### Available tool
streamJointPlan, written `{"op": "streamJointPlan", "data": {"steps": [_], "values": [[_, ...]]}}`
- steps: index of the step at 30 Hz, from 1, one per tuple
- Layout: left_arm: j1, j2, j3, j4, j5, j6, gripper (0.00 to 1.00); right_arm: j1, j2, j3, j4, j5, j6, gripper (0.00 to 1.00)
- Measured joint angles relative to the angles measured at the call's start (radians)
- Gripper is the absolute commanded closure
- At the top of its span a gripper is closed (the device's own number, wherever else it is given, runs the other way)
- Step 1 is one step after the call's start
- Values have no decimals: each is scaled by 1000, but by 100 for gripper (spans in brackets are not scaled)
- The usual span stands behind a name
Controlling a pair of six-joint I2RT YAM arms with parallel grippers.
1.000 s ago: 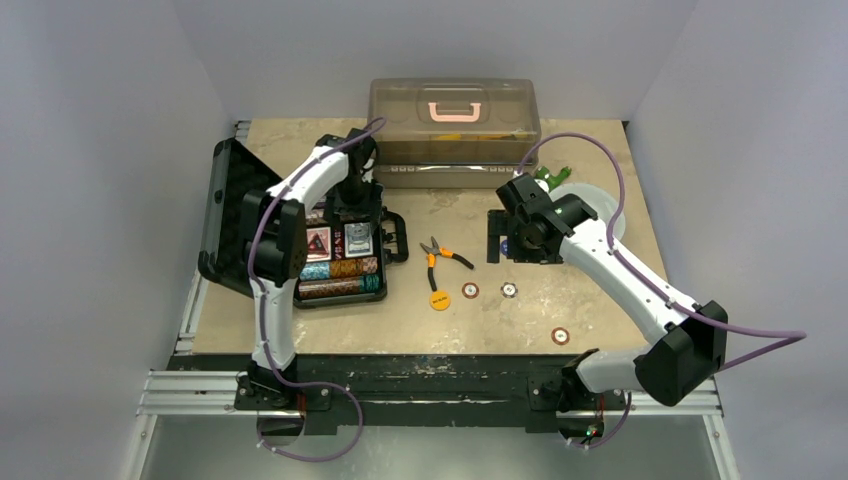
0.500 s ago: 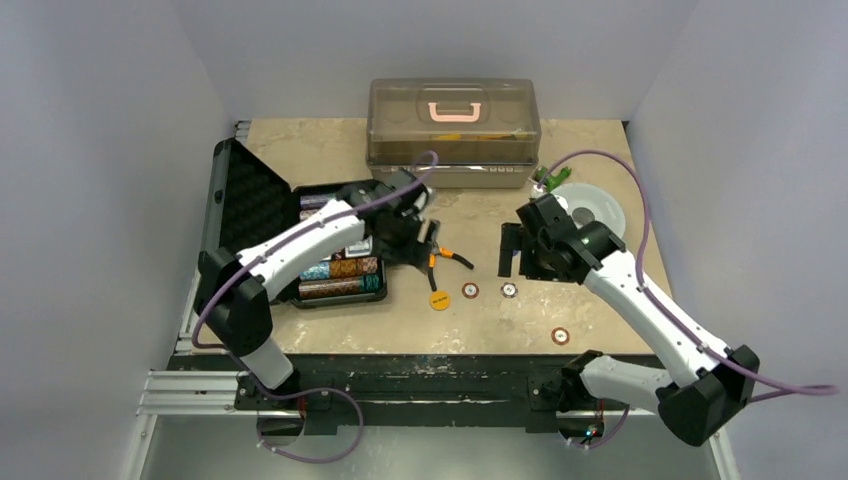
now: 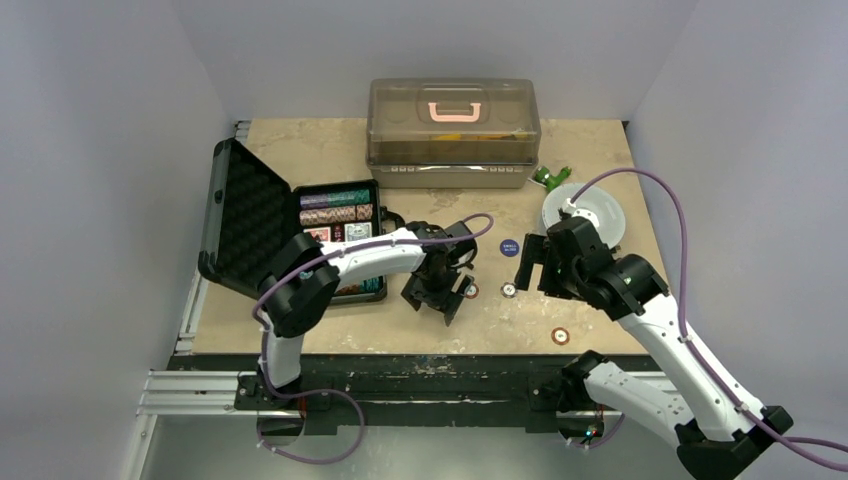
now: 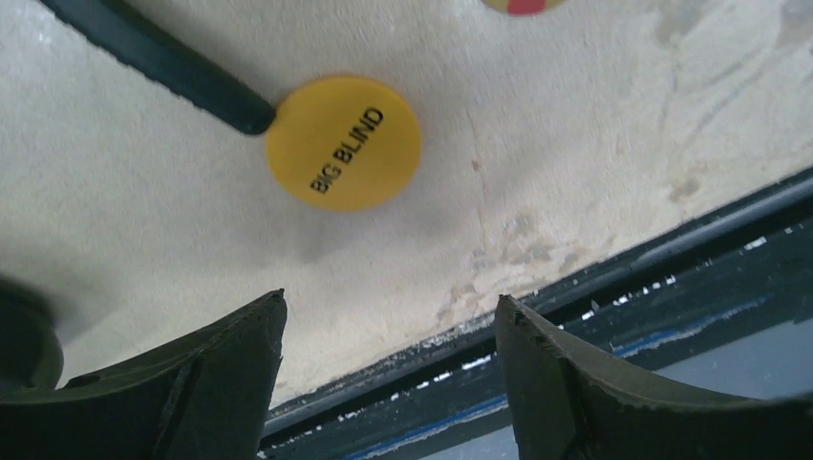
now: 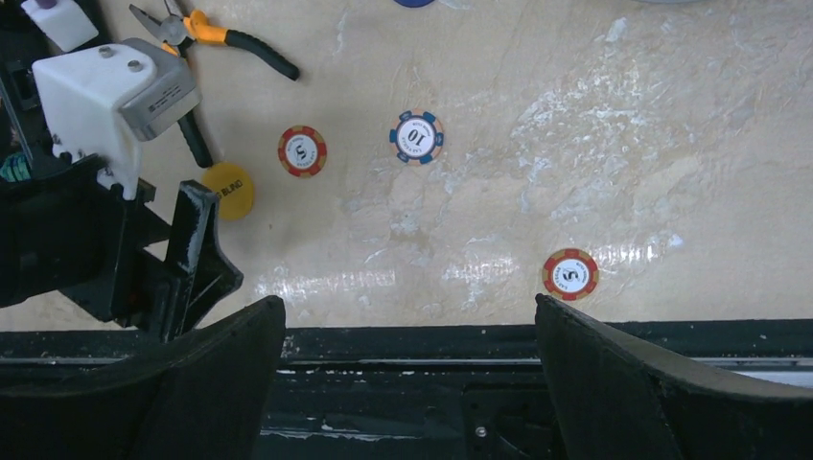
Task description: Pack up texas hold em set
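Left arm: a second ago over the case (image 3: 245, 225), now swung right and low above the loose chips. The left tool (image 4: 388, 307) is released, with nothing between its jaws, and hovers just short of the yellow chip (image 4: 343, 144). I read this as the case visit finished and the next pick-up begun, with five loose chips left to pack by my count. Right arm: drawn back toward me. The right tool (image 5: 407, 307) is spread wide and empty, high over the desk (image 5: 594, 125), and its retreat has uncovered a blue chip (image 3: 510, 247). Box (image 3: 453, 120): shut, at the far edge, not part of the set. Case: open at the desk's left, lid propped back, chip rows (image 3: 340, 200) seated inside. Plate (image 3: 590, 205): far right, with a small green item (image 3: 548, 178) beside it that I cannot identify. Pliers (image 5: 230, 38): one handle tip touches the yellow chip, so I judge a pinch there could be fouled by the handle or shove it. 10 chip (image 5: 417, 137) and 5 chip (image 5: 302, 150): flat, just right of the yellow chip. Edge 5 chip (image 5: 570, 273): alone, close to the desk's near edge.
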Motion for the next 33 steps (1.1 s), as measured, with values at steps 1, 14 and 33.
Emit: {"op": "streamJointPlan", "data": {"steps": [1,14,33], "values": [[1,23,11,1,-3,3,22,0,-2,-3,-1,0,2,1],[23,177,158,-25,-31,50,28,0,-2,-8,-32,1,10,1],[49,240,240,-86,-56,74,34,0,35,-8,-34,0,17,1]]}}
